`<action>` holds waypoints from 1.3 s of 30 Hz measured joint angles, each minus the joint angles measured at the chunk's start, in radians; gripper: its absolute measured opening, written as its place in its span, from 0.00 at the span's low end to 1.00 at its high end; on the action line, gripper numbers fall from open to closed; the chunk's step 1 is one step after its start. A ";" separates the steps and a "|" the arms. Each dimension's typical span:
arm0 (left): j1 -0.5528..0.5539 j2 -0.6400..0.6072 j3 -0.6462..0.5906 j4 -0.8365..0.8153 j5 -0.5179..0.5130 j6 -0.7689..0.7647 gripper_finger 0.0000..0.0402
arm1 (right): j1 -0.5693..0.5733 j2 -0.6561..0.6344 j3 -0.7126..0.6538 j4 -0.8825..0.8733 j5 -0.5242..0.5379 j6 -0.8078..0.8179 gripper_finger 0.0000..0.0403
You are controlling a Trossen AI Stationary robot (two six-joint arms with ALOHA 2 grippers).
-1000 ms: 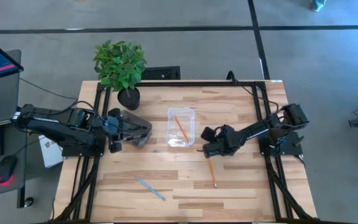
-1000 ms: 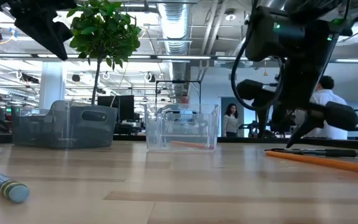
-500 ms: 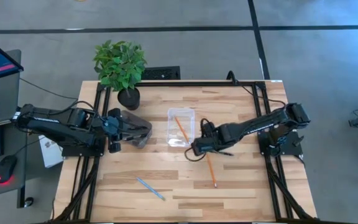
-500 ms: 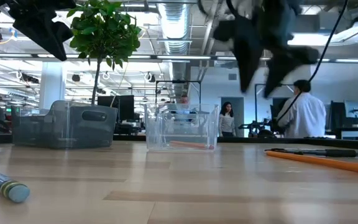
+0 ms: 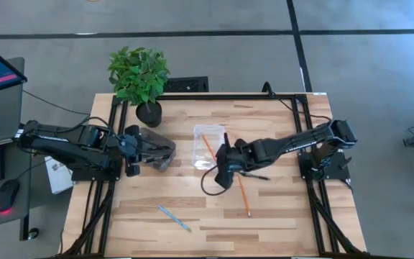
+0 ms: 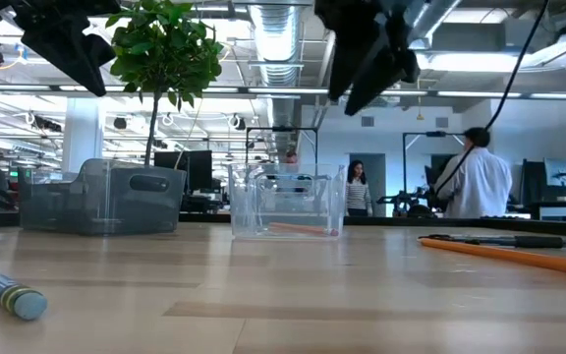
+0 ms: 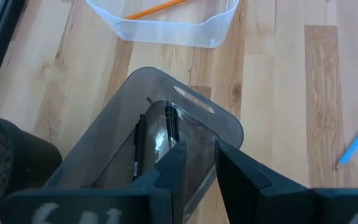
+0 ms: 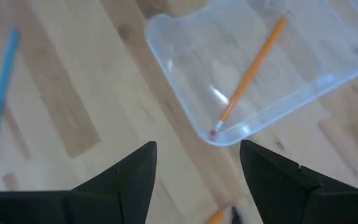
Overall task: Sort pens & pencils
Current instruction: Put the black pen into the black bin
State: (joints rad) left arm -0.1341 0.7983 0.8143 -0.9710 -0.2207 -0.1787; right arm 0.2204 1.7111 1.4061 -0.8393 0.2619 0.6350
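From above, the right claw is only a dark mass, so its fingers cannot be read there; its own wrist view shows them spread wide with nothing between. In the low view it is cut off by the picture's top edge. The grey tray is half covered by the left claw in the high view, and the two black pens inside show only through the left wrist view, lying side by side on its floor. A third black pen on the tabletop is partly hidden under the right arm.

The right arm stretches from the right edge toward the tabletop's middle, its claw raised over bare wood just beside the near end of the clear tray. The left arm reaches in from the left edge, its claw poised over the grey tray with fingers narrowly parted and empty.

Half a second ago the right claw hung nearer the loose orange pencil; it has since moved left and lifted. One orange pencil lies in the clear tray, and the blue pencil lies near the front edge, all unmoved.
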 joint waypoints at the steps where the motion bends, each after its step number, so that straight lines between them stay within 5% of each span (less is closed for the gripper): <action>1: 0.000 0.000 0.000 0.000 0.000 -0.001 0.19 | -0.002 0.000 -0.002 -0.010 0.001 -0.012 0.63; 18: 0.000 0.008 0.000 0.080 -0.001 -0.030 0.19 | -0.005 0.095 -0.028 -0.311 0.023 -0.051 0.63; 39: 0.000 0.240 0.000 0.135 -0.001 -0.069 0.19 | 0.176 -0.185 -0.459 -0.248 -0.105 0.030 0.63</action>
State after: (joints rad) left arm -0.1341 1.0378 0.8146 -0.8355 -0.2218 -0.2479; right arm 0.3962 1.5262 0.9469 -1.0872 0.1565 0.6653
